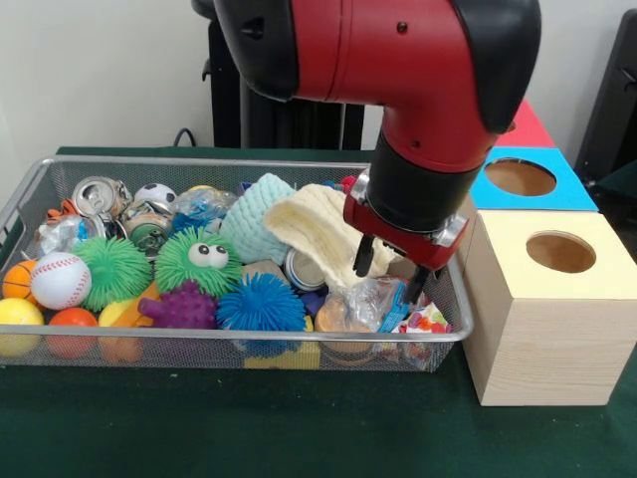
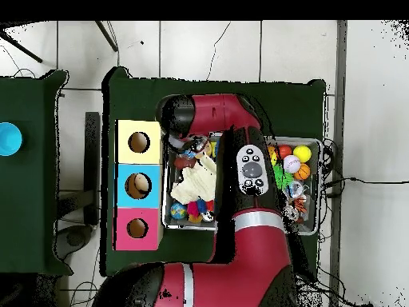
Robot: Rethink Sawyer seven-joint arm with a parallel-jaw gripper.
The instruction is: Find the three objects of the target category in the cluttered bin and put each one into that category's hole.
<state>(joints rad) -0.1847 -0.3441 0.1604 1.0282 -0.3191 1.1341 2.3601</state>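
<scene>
Gripper point(image 1: 389, 272), fingers apart and empty, hangs over the bin point(image 1: 249, 163) at right of centre frame. A crumpled clear bottle point(image 1: 370, 301) lies directly below: light, slippery, easily crushed; grasp mid-body.

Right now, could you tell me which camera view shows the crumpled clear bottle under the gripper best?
The front view: the clear bottle lies in plain sight at the bin's end by the boxes, just below the open gripper. In the overhead view the arm covers that spot, so the bottle cannot be made out.
</scene>
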